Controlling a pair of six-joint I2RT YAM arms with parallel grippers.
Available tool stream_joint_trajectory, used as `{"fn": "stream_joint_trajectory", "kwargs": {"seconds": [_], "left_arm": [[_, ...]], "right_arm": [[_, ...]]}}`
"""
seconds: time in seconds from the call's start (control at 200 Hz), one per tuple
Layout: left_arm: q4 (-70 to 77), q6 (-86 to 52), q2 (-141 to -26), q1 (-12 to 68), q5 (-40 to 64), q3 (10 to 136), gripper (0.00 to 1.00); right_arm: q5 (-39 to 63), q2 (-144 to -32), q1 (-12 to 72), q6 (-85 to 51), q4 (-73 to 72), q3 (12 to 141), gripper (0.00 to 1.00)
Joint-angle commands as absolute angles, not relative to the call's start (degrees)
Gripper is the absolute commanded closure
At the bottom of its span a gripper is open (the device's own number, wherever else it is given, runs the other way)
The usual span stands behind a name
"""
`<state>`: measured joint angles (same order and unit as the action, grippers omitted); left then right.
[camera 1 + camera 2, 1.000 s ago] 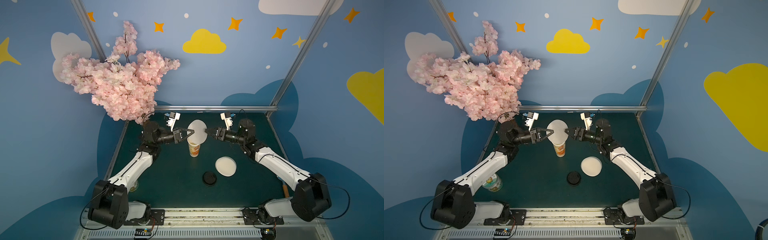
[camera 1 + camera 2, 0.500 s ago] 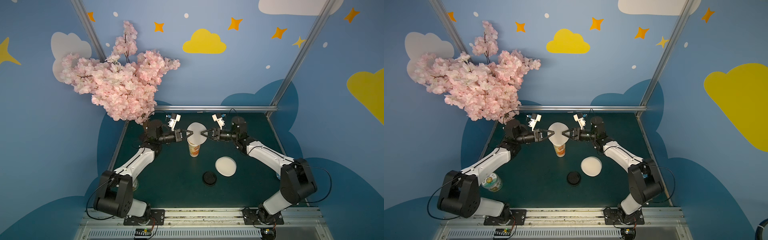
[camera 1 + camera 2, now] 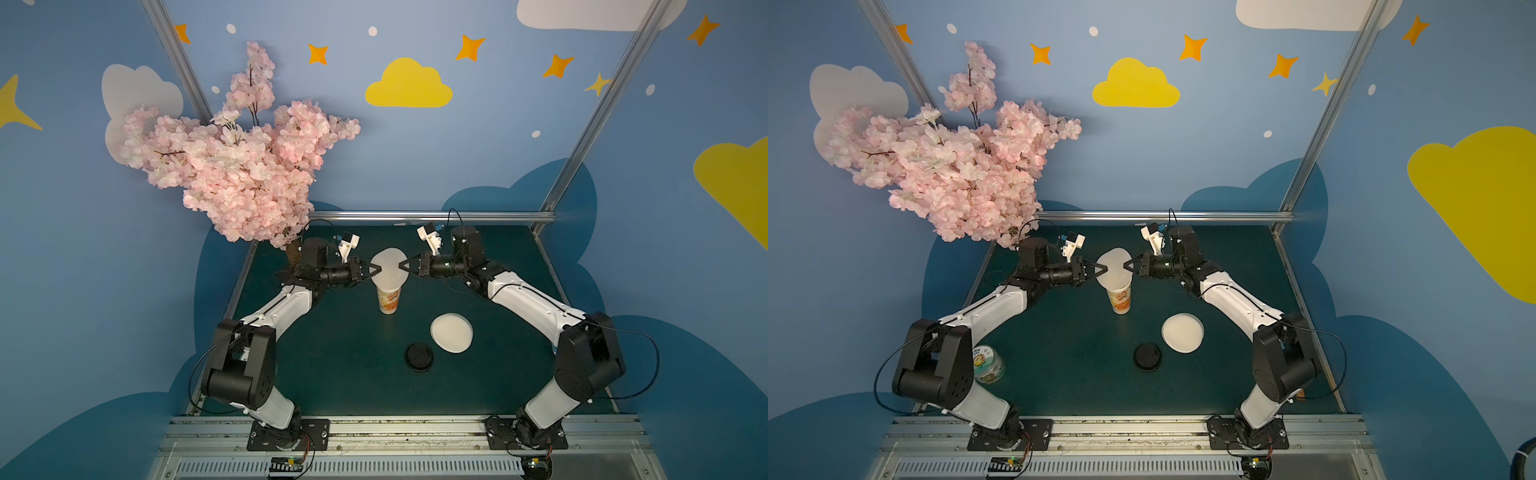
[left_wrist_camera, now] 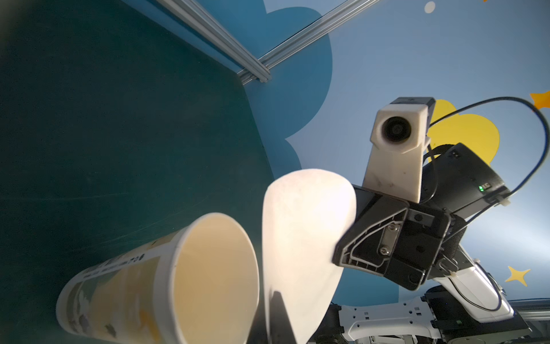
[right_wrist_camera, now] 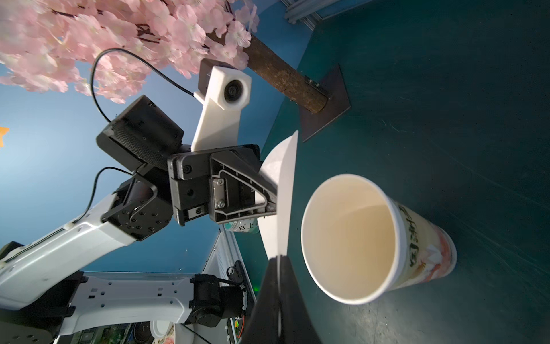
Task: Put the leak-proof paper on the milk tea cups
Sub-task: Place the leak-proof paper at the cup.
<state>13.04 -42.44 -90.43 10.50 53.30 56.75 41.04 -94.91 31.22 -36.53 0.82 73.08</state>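
Both top views, centre frame: left gripper (image 3: 375, 270) and right gripper (image 3: 402, 265) pinch opposite edges of the leak-proof paper (image 3: 388, 266), tilted just above the upright milk tea cup (image 3: 389, 300). Both wrist views: each gripper is clamped on the paper's edge beside the cup's open mouth.

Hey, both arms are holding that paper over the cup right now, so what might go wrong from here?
1. The paper hangs above the cup, clear of its rim, pinched only at opposite edges by the left fingers and right fingers. If one side lets go first, the floppy sheet would likely swing down and miss.
2. The cup is tall, empty and unheld; fingers coming down beside its rim might tip it.
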Motion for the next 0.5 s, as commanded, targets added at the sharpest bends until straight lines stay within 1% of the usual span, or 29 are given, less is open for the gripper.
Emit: {"fn": "stream_joint_trajectory", "kwargs": {"seconds": [0.0,0.11,0.155,0.195,0.255,0.3,0.345,0.405,0.496], "left_arm": [[6.9,-39.2,-89.5,9.9,52.6,58.5,0.83],[6.4,-38.9,-89.0,9.7,52.4,58.3,0.83],[5.7,-38.6,-89.1,9.5,52.3,58.5,0.86],[5.3,-38.5,-89.3,9.4,52.3,58.6,0.87],[5.4,-38.5,-89.6,9.3,52.4,58.5,0.92],[5.4,-38.5,-89.9,9.2,52.3,58.7,0.92],[4.9,-38.3,-90.2,9.2,52.0,59.1,0.89],[3.3,-37.8,-90.7,9.2,51.5,60.0,0.91],[2.3,-37.1,-91.2,9.1,51.1,60.8,0.90]], "right_arm": [[39.5,-96.2,31.5,-34.9,4.8,74.0,0.98],[41.0,-97.3,31.4,-36.2,3.6,73.8,0.99],[40.7,-97.6,31.4,-36.1,4.0,74.0,0.99],[40.4,-97.7,31.3,-36.0,4.5,74.1,0.99],[40.0,-98.0,31.3,-36.0,4.5,74.0,1.00],[39.9,-98.3,31.2,-36.0,4.8,74.1,1.00],[39.9,-98.6,31.1,-36.1,4.8,74.2,0.99],[39.6,-98.7,30.9,-36.3,4.7,74.3,0.99],[39.2,-99.0,31.0,-36.1,5.3,74.9,0.98]]}}
